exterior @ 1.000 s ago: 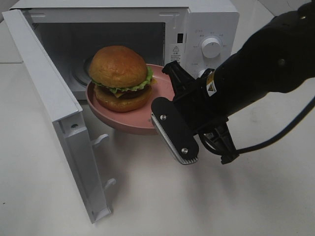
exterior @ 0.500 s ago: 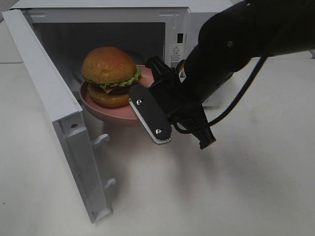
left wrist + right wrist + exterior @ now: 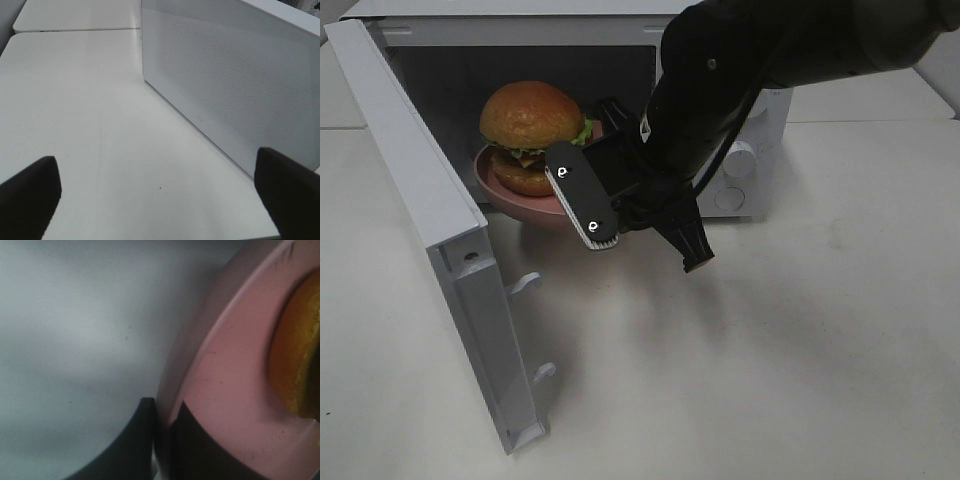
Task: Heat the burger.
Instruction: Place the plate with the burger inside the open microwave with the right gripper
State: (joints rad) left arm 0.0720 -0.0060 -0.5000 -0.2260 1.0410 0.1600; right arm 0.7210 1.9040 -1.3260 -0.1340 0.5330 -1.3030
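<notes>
One burger is sitting upright on one pink plate, its bun dome uppermost with lettuce showing beneath. Burger and plate are lying in the mouth of the one microwave, partly inside the dark cavity, with the plate's near edge sticking out of the opening. The one door is standing wide open on the left of the high view, and two latch hooks are jutting from its edge.

Two claws are showing. The right claw is pinching the plate's rim on the side nearest the controls, its jaws closed tightly on that edge. In the right wrist view its two dark fingertips are clamping the pink rim. The burger is resting just beyond the grip, near the claw but not touching it.

The left claw is gaping fully apart, holding nothing, over the white worktop beside a white dotted panel.
</notes>
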